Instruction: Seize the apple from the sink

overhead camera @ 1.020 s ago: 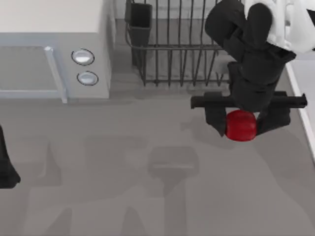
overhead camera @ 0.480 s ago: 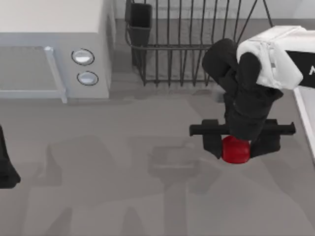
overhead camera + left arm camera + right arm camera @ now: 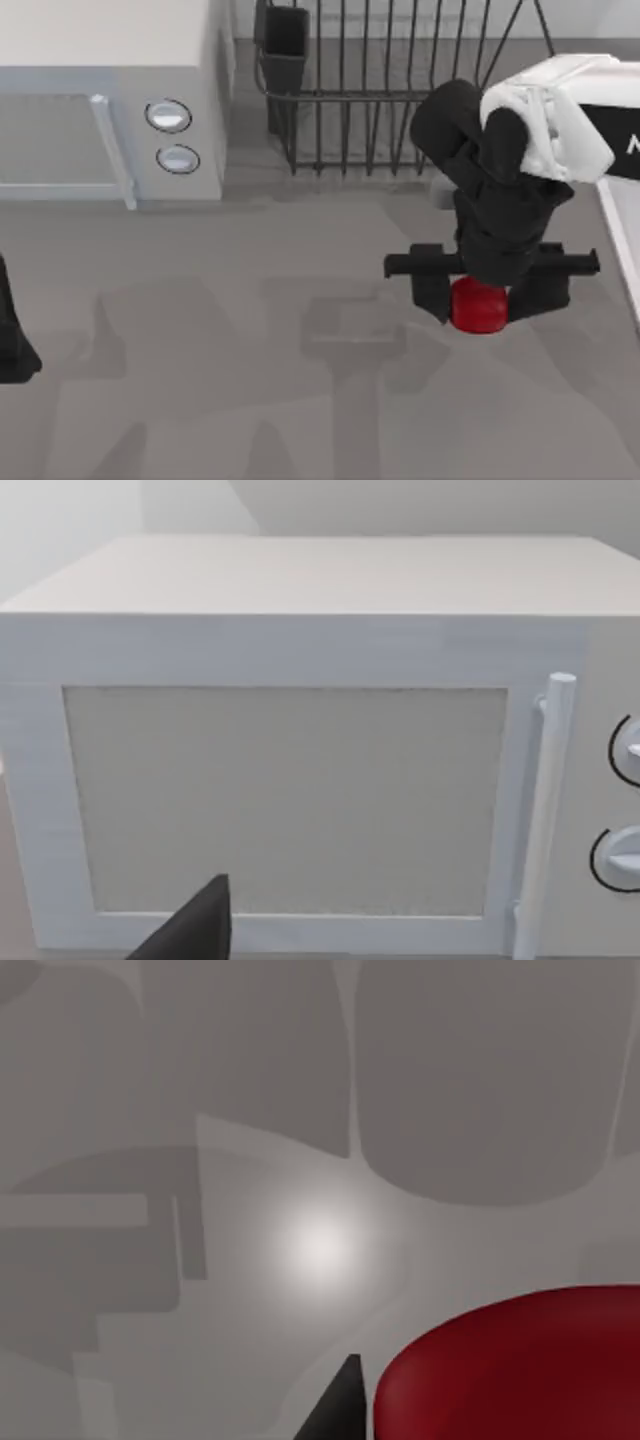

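You can read no full text here: a cut-off white letter sits on the right arm's black band at the right edge.

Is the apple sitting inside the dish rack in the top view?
No, the apple is between the right gripper's fingers over the grey counter, in front of the dish rack.

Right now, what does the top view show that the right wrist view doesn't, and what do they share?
The top view alone has the microwave, the dish rack, the sink's rim, the right hand gripping the apple, and the parked left hand at the left edge. The right wrist view adds a bright glare spot on the grey counter. Both show the apple and counter.
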Controlling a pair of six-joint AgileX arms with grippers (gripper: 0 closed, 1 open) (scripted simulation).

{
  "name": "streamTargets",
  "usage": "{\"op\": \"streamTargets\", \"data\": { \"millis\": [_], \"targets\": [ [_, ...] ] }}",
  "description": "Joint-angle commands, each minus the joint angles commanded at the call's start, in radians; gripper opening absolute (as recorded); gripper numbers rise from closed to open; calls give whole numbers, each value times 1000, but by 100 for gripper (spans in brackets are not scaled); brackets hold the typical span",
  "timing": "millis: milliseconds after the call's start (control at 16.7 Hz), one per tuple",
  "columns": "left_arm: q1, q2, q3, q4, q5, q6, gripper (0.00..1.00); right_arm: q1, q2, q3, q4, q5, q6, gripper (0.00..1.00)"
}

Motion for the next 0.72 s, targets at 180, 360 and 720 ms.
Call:
{"op": "streamTargets", "data": {
  "millis": [180, 360, 720],
  "targets": [
    [0, 0, 0, 0, 0, 0, 100, 0, 0, 0, 0, 0, 0, 75],
    [0, 0, 0, 0, 0, 0, 100, 0, 0, 0, 0, 0, 0, 98],
    [0, 0, 0, 0, 0, 0, 100, 0, 0, 0, 0, 0, 0, 100]
  ]
}}
